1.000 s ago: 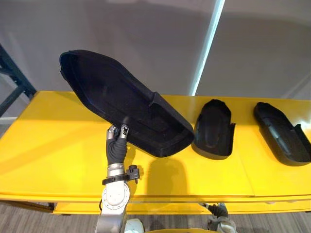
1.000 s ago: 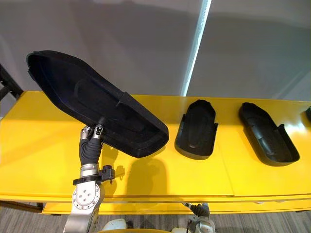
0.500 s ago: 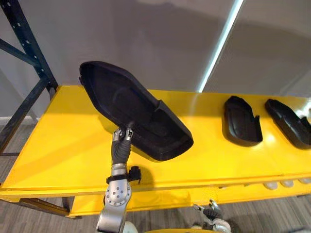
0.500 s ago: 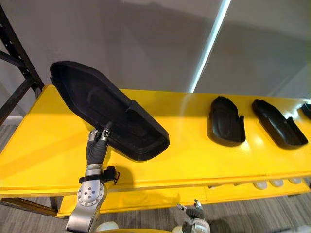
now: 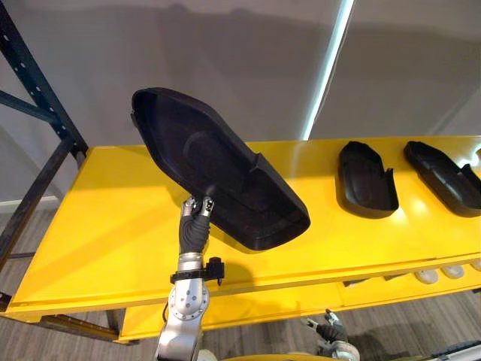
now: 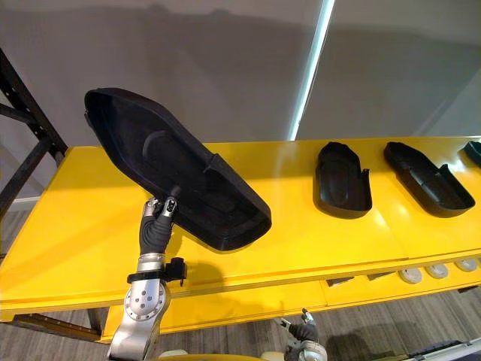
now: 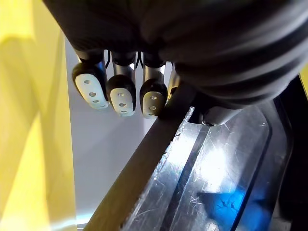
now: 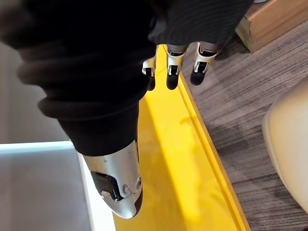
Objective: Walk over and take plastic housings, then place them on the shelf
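While the left hand (image 5: 197,213) gripped the rim of the large black housing (image 5: 218,177), that part was held up off the yellow table (image 5: 98,226). It was tilted with its hollow side toward the camera, the high end up against the grey wall (image 5: 225,60) and the low end over the table's middle. The low end did not touch the table. Seen from the left wrist, the fingers (image 7: 120,94) were curled tight over the outside of the rim, pinching it, with the scratched, glossy inner face of the housing past them. The right hand (image 6: 304,331) hung low, below the table's front edge. From the right wrist its fingers (image 8: 174,72) were straight and loose, grasping nothing, above the yellow edge and the grey wood-look floor (image 8: 240,96). A second housing (image 5: 366,179) and a third housing (image 5: 443,167) lay hollow side up on the table's right part, near each other but apart, both well clear of the held one. A dark rack post (image 5: 37,98) stood at the table's left end. Pale round pieces (image 5: 440,274) showed under the front edge at right.
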{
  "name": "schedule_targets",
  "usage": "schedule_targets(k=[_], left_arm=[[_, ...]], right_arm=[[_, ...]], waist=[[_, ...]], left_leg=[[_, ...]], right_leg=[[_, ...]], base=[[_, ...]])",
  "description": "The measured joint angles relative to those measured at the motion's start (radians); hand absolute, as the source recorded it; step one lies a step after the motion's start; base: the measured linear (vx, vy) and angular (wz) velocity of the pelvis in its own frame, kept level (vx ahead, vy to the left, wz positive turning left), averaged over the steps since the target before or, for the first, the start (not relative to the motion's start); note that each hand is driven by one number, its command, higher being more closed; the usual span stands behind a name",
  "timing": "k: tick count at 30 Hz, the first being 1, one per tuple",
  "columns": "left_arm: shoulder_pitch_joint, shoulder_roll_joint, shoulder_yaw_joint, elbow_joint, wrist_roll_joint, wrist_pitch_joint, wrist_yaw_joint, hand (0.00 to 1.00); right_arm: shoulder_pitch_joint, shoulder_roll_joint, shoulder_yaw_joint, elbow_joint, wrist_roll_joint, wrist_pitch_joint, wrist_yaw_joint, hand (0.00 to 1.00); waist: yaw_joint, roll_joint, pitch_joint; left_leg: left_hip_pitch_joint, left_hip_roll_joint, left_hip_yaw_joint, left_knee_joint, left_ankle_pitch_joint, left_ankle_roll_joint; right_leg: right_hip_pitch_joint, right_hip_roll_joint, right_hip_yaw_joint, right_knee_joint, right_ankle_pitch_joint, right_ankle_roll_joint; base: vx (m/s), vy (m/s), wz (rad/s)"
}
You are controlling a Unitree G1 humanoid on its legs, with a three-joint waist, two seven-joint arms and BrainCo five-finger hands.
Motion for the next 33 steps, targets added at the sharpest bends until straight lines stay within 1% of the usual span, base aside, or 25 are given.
schedule_targets(k=[3,7,9,13,17,20,21,25,27,29,30,31,32,33], left_arm=[[0.012,0.000,0.017,0.000,0.000,0.000,0.000,1.00],[0.015,0.000,0.024,0.000,0.000,0.001,0.000,1.00],[0.022,0.000,0.030,0.000,0.000,0.002,0.001,1.00],[0.021,0.000,0.055,0.006,0.004,0.015,0.001,1.00],[0.006,0.009,0.108,0.051,0.016,0.041,0.008,1.00],[-0.044,0.049,0.153,0.095,0.028,0.072,0.009,1.00],[-0.084,0.073,0.179,0.121,0.032,0.083,0.009,1.00],[-0.181,0.124,0.228,0.178,0.033,0.112,0.014,1.00],[-0.222,0.138,0.244,0.209,0.033,0.119,0.015,1.00],[-0.239,0.150,0.254,0.218,0.033,0.131,0.011,1.00],[-0.250,0.161,0.262,0.246,0.034,0.130,0.006,1.00],[-0.262,0.167,0.266,0.271,0.034,0.133,0.004,1.00],[-0.285,0.176,0.280,0.321,0.040,0.150,0.000,1.00],[-0.304,0.185,0.296,0.366,0.040,0.169,-0.003,1.00]], right_arm=[[0.001,0.000,-0.006,0.001,0.000,-0.001,-0.001,0.00],[0.000,-0.002,-0.005,0.003,0.000,-0.001,-0.001,0.00],[0.001,-0.005,-0.004,0.003,0.000,-0.001,0.000,0.00],[0.004,-0.008,-0.004,0.006,0.000,-0.001,0.000,0.00],[0.019,-0.017,-0.004,0.014,-0.001,-0.001,0.002,0.00],[0.029,-0.021,-0.004,0.018,-0.002,-0.001,0.005,0.00],[0.031,-0.024,-0.004,0.034,-0.003,-0.001,0.010,0.00],[0.045,-0.026,-0.007,0.040,-0.003,0.001,0.024,0.00],[0.043,-0.029,-0.009,0.045,-0.004,0.002,0.026,0.00],[0.041,-0.029,-0.012,0.047,-0.007,0.003,0.028,0.00],[0.034,-0.028,-0.018,0.049,-0.013,0.007,0.036,0.00],[0.033,-0.029,-0.021,0.052,-0.013,0.007,0.042,0.00],[0.031,-0.032,-0.028,0.056,-0.018,0.009,0.048,0.00],[0.021,-0.038,-0.031,0.060,-0.022,0.009,0.049,0.00]], waist=[[0.000,0.000,-0.002],[0.000,-0.001,-0.004],[0.001,0.004,-0.006],[-0.001,0.008,-0.007],[0.001,0.015,-0.022],[-0.001,0.015,-0.032],[-0.001,0.015,-0.033],[-0.005,0.013,-0.036],[-0.007,0.013,-0.036],[-0.016,0.012,-0.039],[-0.017,0.018,-0.044],[-0.018,0.015,-0.048],[-0.024,0.019,-0.051],[-0.027,0.030,-0.048]], left_leg=[[0.022,0.010,0.004,-0.026,0.009,0.002],[0.033,0.010,0.017,-0.057,0.035,0.006],[0.034,0.012,0.031,-0.066,0.041,0.011],[0.046,0.013,0.037,-0.082,0.044,0.009],[0.041,0.013,0.044,-0.096,0.044,0.008],[0.031,0.010,0.046,-0.111,0.052,0.004],[0.031,0.009,0.046,-0.121,0.056,0.004],[0.028,0.008,0.049,-0.125,0.065,-0.003],[0.028,0.007,0.050,-0.131,0.072,-0.007],[0.029,0.003,0.051,-0.145,0.080,-0.005],[0.031,-0.001,0.053,-0.152,0.089,-0.003],[0.034,-0.004,0.053,-0.159,0.095,-0.002],[0.034,-0.008,0.053,-0.171,0.102,-0.001],[0.038,-0.010,0.054,-0.182,0.107,-0.001]], right_leg=[[0.035,0.012,0.008,-0.068,0.037,-0.001],[0.052,0.011,0.020,-0.130,0.083,0.002],[0.057,0.012,0.035,-0.165,0.105,0.006],[0.069,0.014,0.041,-0.194,0.129,0.007],[0.070,0.015,0.050,-0.229,0.156,0.009],[0.069,0.015,0.058,-0.250,0.174,0.012],[0.069,0.016,0.060,-0.264,0.185,0.011],[0.066,0.028,0.067,-0.278,0.195,0.008],[0.063,0.029,0.070,-0.280,0.196,0.007],[0.056,0.029,0.072,-0.280,0.199,0.007],[0.048,0.028,0.072,-0.284,0.206,0.006],[0.049,0.027,0.072,-0.290,0.209,0.006],[0.049,0.025,0.071,-0.301,0.216,0.008],[0.050,0.025,0.071,-0.309,0.223,0.009]], base=[[0.06,0.019,-0.12],[0.01,0.028,-0.10],[-0.03,0.024,-0.19],[-0.06,0.021,-0.10],[-0.11,0.015,-0.08],[-0.14,0.007,-0.05],[-0.12,-0.006,-0.04],[-0.06,-0.005,-0.06],[-0.01,-0.009,-0.03],[0.06,-0.008,-0.03],[0.09,-0.003,-0.04],[0.09,0.000,-0.03],[0.06,0.000,-0.01],[0.04,0.000,-0.02]])
